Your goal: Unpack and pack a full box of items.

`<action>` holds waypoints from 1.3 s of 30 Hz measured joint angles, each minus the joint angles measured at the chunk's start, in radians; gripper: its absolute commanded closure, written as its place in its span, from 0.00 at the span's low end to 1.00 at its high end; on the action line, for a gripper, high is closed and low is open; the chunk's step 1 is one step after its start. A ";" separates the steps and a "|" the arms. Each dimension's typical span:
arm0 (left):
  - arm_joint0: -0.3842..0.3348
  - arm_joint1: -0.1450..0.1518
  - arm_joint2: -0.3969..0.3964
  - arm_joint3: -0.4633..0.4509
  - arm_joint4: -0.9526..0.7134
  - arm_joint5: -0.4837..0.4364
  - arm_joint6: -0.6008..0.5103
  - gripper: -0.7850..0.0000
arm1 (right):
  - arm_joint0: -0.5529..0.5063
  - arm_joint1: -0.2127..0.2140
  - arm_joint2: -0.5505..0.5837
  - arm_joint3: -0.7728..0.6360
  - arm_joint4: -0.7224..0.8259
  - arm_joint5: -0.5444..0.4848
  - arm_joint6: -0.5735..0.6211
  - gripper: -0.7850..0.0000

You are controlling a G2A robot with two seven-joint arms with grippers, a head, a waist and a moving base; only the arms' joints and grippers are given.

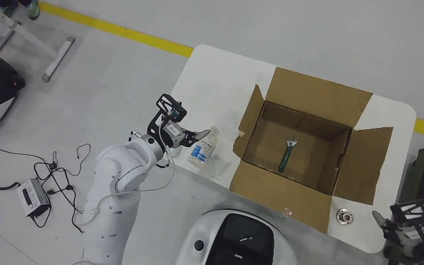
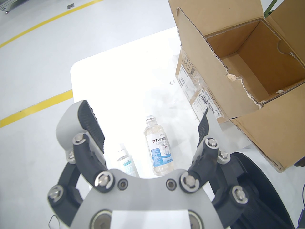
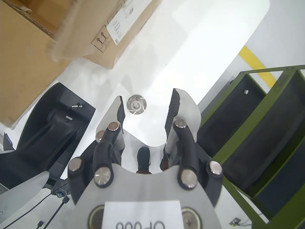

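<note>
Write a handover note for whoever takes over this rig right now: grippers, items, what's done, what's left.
Left gripper: open, fingers empty, over the clear plastic bottle with a blue-and-white label, which lies on the white table.
Right gripper: open, empty, above the round silver metal disc on the table.
A small white-capped bottle lies beside the clear one.
The brown cardboard box is open, with a green-handled wrench on its floor.
Done: both bottles and the disc appear unpacked.
Left: wrench out, then repack everything.
</note>
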 measured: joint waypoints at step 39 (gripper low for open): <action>0.000 0.000 0.000 0.000 0.000 0.000 0.000 0.00 | 0.695 0.073 -0.837 0.007 -0.326 0.741 0.336 1.00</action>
